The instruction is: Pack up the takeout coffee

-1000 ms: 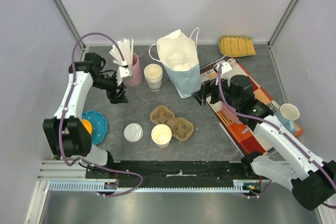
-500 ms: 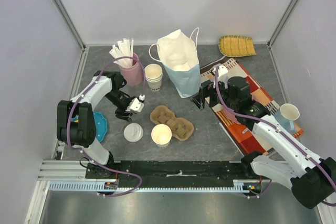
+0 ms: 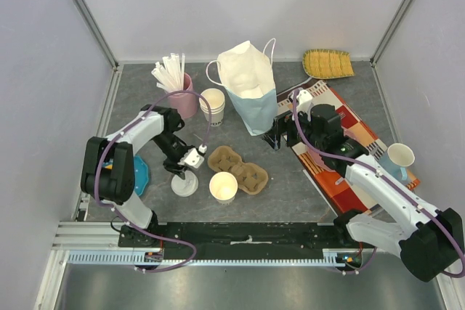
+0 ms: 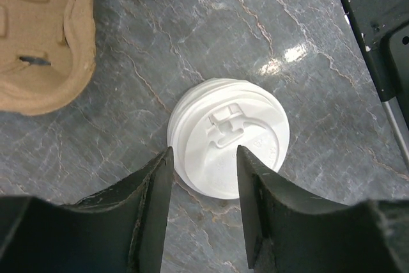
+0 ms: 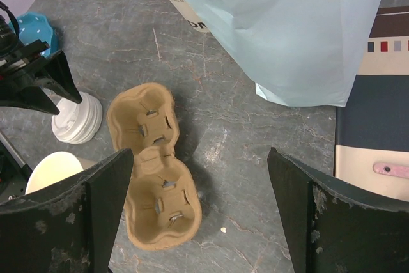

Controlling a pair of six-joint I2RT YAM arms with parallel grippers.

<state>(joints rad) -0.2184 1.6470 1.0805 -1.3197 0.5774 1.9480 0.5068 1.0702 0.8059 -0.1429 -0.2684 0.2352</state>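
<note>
No capped takeout coffee shows in these views. A white plastic lid [image 3: 184, 184] lies on the table, ribbed at the side like a short stack [image 5: 77, 118]. My left gripper [image 3: 184, 169] hangs just above it, open about halfway. In the left wrist view the lid [image 4: 228, 145] is wider than the gap between the fingers [image 4: 153, 202], and its near edge sits at their tips. A lidless paper cup [image 3: 223, 186] stands to the lid's right. My right gripper [image 3: 275, 138] hovers wide open and empty beside the paper bag [image 3: 251, 96], above bare table behind and right of the brown cup carrier [image 5: 153, 164].
The two-cup carrier [image 3: 237, 168] lies mid-table. A stack of lidless cups [image 3: 212, 105] and a pink cup of straws [image 3: 182, 96] stand at the back left. A blue dish [image 3: 136, 176] is on the left. A striped mat [image 3: 341, 147] and a mug [image 3: 400, 156] sit at the right.
My left arm has swung from beside the pink straw cup forward and down to the white lid, its jaws narrowing. The right gripper has edged slightly left, still wide open.
</note>
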